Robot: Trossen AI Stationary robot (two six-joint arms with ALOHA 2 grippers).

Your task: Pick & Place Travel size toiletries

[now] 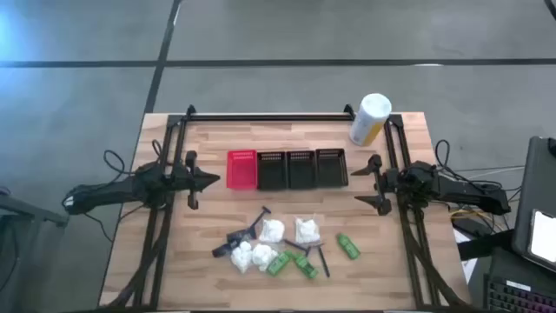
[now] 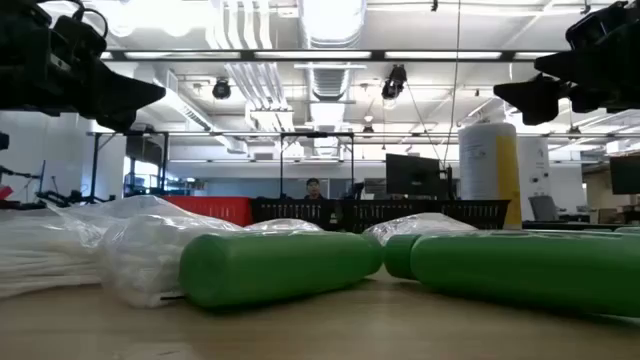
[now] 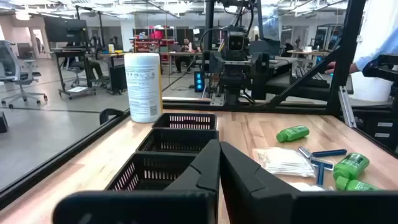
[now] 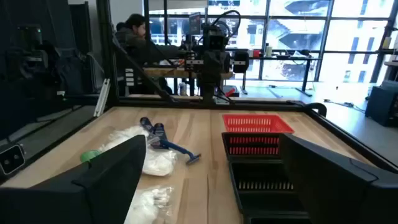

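The travel size toiletries lie loose on the wooden table near its front edge. They are white wrapped bundles [image 1: 272,230] [image 3: 283,162], green pieces [image 1: 347,246] [image 2: 280,265] and slim dark razors [image 1: 252,230] [image 4: 168,144]. My left gripper [image 1: 208,181] [image 3: 219,155] hovers shut at the table's left, beside the red basket [image 1: 241,169]. My right gripper [image 1: 365,184] [image 4: 211,180] hovers open at the right, beside the black baskets [image 1: 301,169]. Both are above the table and behind the toiletries, holding nothing.
A row of one red and three black mesh baskets stands across the table's middle. A tall white-and-yellow canister [image 1: 370,119] stands at the far right corner. Dark frame rails [image 1: 278,116] run along the far edge and both sides. A person [image 4: 134,37] sits beyond the table.
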